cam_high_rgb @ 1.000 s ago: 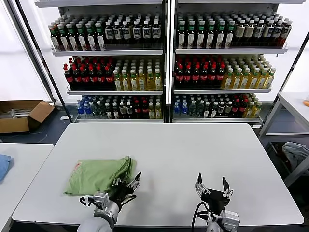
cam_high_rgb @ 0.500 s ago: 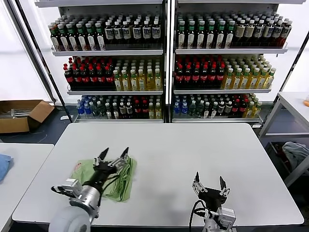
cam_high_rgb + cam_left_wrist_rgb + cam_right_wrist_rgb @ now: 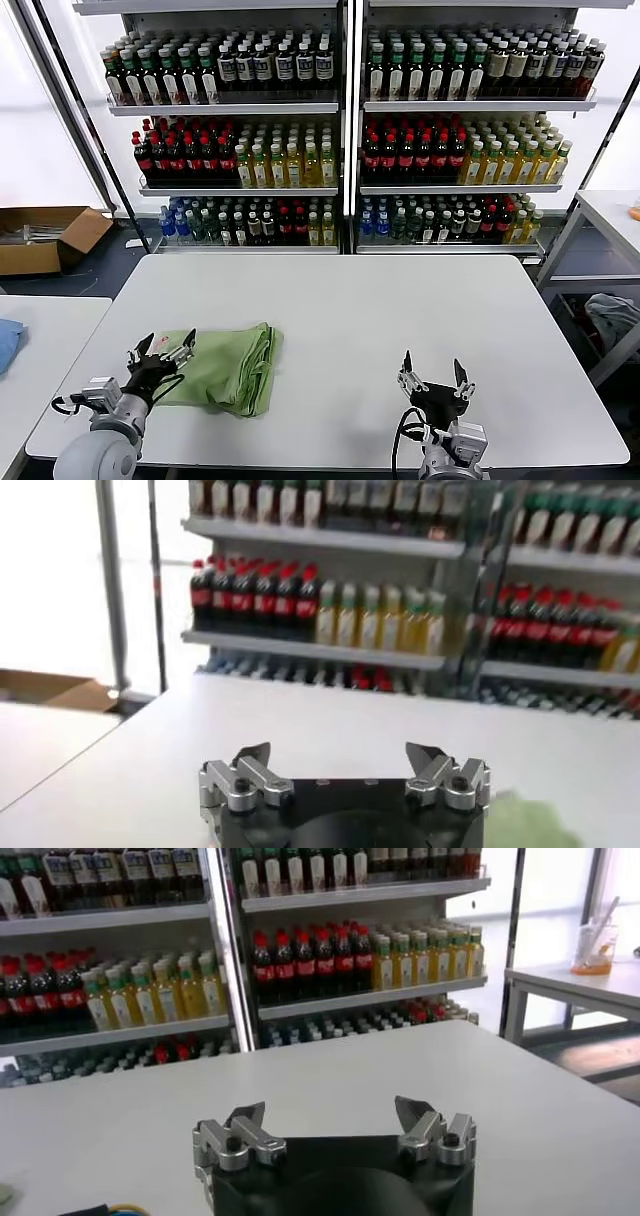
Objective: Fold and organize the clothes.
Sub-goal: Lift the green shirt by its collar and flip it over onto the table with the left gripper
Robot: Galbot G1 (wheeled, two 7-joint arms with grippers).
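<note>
While my left end effector (image 3: 160,351) hovers spread and empty at the near-left of the tabletop (image 3: 400,310), just beside the shirt's left edge, my right end effector (image 3: 431,375) waits near the front edge, also spread and empty. Beyond the left one lies the light green shirt (image 3: 225,365), already folded into a soft, light, limp stack. I judge its layered right-hand edge the surest hold.

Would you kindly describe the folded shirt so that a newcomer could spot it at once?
On the white table before the bottle shelves, look toward the robot's left side. The light green shirt lies folded there, beside the open left gripper. It is the only cloth on that table.
</note>
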